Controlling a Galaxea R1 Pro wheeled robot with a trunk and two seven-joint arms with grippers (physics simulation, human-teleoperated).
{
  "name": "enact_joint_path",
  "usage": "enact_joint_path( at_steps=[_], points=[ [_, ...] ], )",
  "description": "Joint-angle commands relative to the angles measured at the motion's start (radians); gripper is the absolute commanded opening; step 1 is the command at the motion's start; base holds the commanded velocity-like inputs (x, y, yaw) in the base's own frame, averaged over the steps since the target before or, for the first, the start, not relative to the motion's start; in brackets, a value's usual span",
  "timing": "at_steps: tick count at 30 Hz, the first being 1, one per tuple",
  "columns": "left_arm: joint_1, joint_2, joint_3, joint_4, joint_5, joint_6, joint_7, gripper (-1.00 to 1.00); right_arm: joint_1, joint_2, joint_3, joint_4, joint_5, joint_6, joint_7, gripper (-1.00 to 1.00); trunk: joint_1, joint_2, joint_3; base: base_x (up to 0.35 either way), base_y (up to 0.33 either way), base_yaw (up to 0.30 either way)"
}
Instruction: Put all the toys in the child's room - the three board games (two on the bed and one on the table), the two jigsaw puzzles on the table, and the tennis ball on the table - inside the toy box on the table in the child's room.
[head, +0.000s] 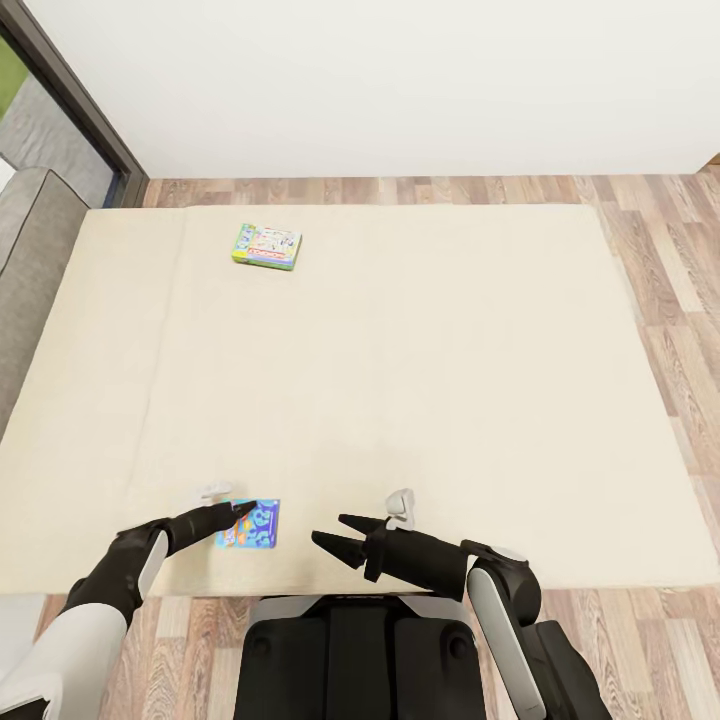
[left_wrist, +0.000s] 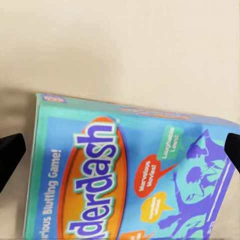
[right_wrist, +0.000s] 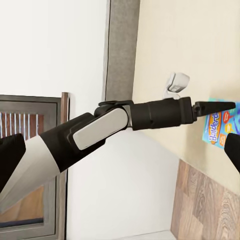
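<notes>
Bright, even, soft-shadowed rendered light; the close left wrist view looks soft.

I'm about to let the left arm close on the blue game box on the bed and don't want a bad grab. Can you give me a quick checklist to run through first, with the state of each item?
1. Left gripper over the blue board game: ok, its tips reach the box's far part.
2. Jaws open: ok, in the left wrist view the fingertips stand wide apart at either side of the box.
3. Box lies flat on the bed: ok.
4. Fingers low enough to grip the edges: cannot tell.
5. Right gripper clear of the box: ok, open and apart from it.
6. Second board game out of the way: ok, far up the bed.
</notes>
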Motion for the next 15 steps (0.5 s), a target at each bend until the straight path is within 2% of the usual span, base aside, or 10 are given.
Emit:
enact_joint_path(
  at_steps=[1,5,15],
  points=[
    [-0.001,-0.001,0.004,-0.001,-0.007,0.014,-0.006,1.0,0.0,0.0,-0.001,0.0,-0.003,0.006,0.0,1.0,0.001,-0.002,-0.001,0.0,0.0,0.0],
    [-0.001,0.0,-0.001,-0.001,-0.014,0.046,-0.003,1.0,0.0,0.0,-0.001,0.0,-0.003,0.006,-0.001,1.0,0.001,-0.002,-0.001,0.0,0.0,0.0],
    [-0.001,-0.002,-0.003,0.003,-0.017,0.065,0.0,1.0,0.0,-0.001,-0.001,0.0,-0.003,0.006,-0.002,1.0,0.001,-0.002,-0.001,0.0,0.0,0.0]
  ],
)
